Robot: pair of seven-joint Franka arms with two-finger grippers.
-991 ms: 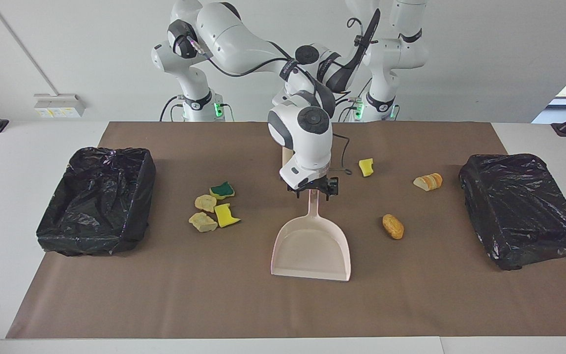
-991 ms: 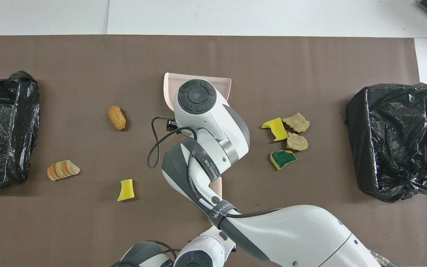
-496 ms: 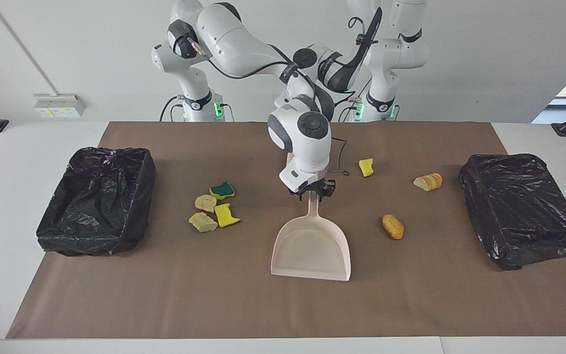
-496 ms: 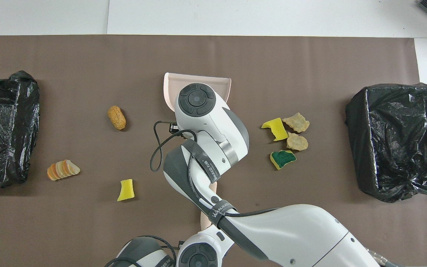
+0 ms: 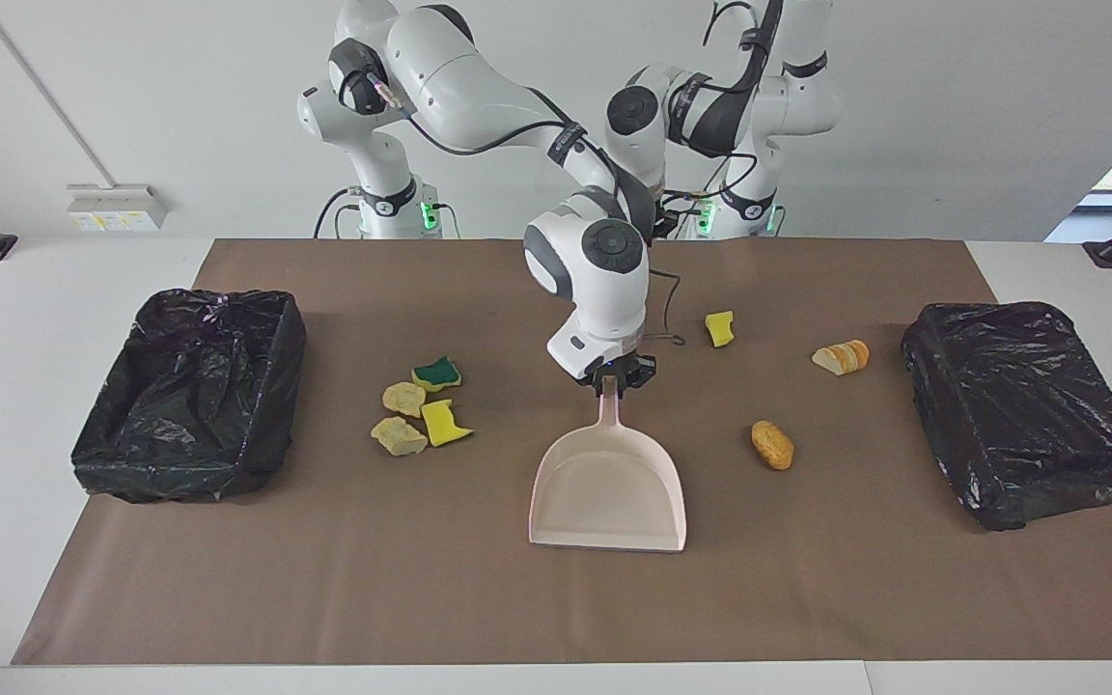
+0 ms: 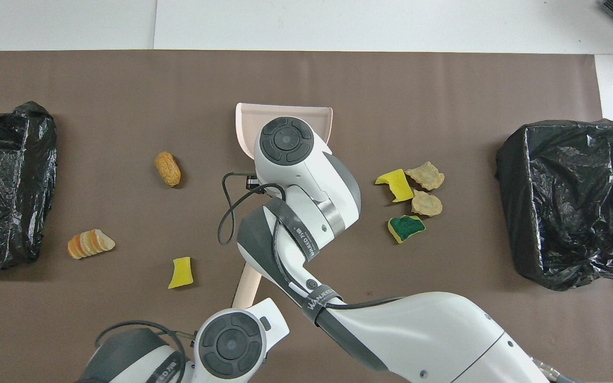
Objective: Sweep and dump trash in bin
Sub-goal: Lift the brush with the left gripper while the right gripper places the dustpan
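Observation:
My right gripper (image 5: pixel 611 379) is shut on the tip of the pale pink dustpan's handle (image 5: pixel 608 415); the dustpan (image 5: pixel 608 487) lies flat mid-table. A beige brush handle (image 6: pixel 245 284) sticks out from under my left hand, whose fingers are hidden beneath its wrist. Trash lies in two groups. A green-topped sponge (image 5: pixel 436 373), a yellow sponge (image 5: pixel 444 423) and two tan chunks (image 5: pixel 403 398) cluster toward the right arm's end. A yellow piece (image 5: pixel 720 328), sliced bread (image 5: pixel 842 357) and a golden-brown chunk (image 5: pixel 772 444) lie toward the left arm's end.
A bin lined with a black bag (image 5: pixel 191 391) stands at the right arm's end of the brown mat, and another (image 5: pixel 1024 410) at the left arm's end. A black cable (image 6: pixel 226 213) loops beside the right wrist.
The right gripper's fingers have closed on the dustpan handle, and the pan has shifted slightly. The left arm has pulled back toward its own end, carrying the brush handle with it.

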